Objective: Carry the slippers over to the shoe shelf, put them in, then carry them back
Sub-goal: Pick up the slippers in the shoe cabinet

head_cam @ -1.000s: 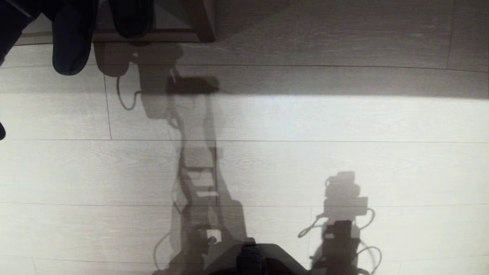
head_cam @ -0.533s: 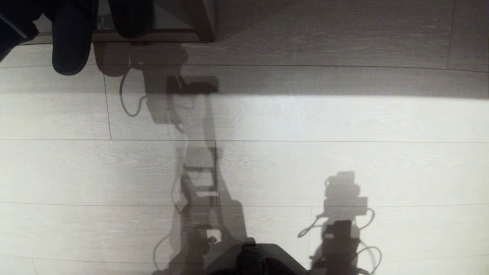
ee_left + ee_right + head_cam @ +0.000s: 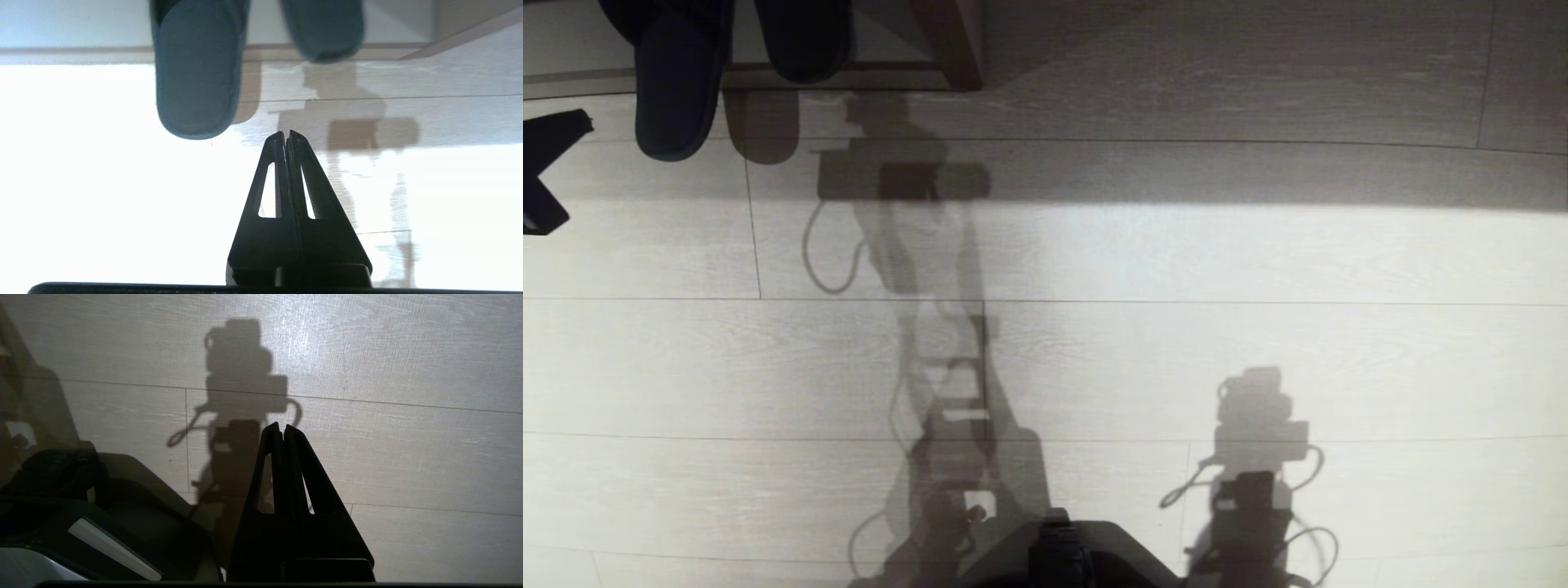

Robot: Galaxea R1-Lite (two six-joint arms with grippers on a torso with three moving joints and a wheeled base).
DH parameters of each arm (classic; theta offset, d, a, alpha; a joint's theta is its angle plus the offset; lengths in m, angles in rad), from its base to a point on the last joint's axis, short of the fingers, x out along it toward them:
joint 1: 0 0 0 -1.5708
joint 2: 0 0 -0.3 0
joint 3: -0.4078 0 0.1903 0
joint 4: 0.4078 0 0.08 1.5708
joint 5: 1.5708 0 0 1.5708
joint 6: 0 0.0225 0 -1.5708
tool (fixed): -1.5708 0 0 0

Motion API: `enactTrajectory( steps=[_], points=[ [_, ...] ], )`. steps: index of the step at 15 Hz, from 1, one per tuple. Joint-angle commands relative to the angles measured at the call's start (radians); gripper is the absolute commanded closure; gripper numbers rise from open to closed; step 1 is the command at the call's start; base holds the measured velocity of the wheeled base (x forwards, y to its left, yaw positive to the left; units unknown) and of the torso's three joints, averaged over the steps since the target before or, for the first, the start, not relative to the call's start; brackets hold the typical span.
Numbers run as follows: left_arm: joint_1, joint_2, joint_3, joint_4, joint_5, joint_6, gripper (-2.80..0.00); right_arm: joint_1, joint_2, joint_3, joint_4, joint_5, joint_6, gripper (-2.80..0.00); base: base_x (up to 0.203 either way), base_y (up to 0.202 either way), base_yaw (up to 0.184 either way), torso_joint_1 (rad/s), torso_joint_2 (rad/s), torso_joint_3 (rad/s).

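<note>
While slippers (image 3: pixel 196 77) overhang the shoe shelf (image 3: pixel 122 54) edge, left hand (image 3: pixel 285 136) hangs closed, empty.

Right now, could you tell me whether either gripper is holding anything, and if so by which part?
Nothing is held. The left gripper is shut on air, short of the slippers; the right gripper is shut and empty too.

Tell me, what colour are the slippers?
The slippers are a plain dark charcoal, no pattern; the left wrist view shows it best.
</note>
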Motion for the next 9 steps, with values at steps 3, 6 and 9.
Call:
enactTrajectory(
  steps=[3, 6, 9],
  points=[
    [-0.002, -0.168, 0.019, 0.171, 0.06, 0.023, 0.0, -0.001, -0.002, 0.0, 0.0, 0.0, -0.001, 0.0, 0.0, 0.0, 0.0, 0.0, 0.0, 0.0],
    [-0.022, -0.459, 0.027, 0.437, 0.149, 0.043, 0.0, -0.001, -0.002, 0.0, 0.0, 0.0, -0.001, 0.0, 0.0, 0.0, 0.0, 0.0, 0.0, 0.0],
    [-0.032, -0.676, 0.032, 0.671, 0.2, 0.055, 0.0, 0.001, -0.002, 0.0, 0.0, 0.0, -0.001, 0.0, 0.0, 0.0, 0.0, 0.0, 0.0, 0.0]
  ],
)
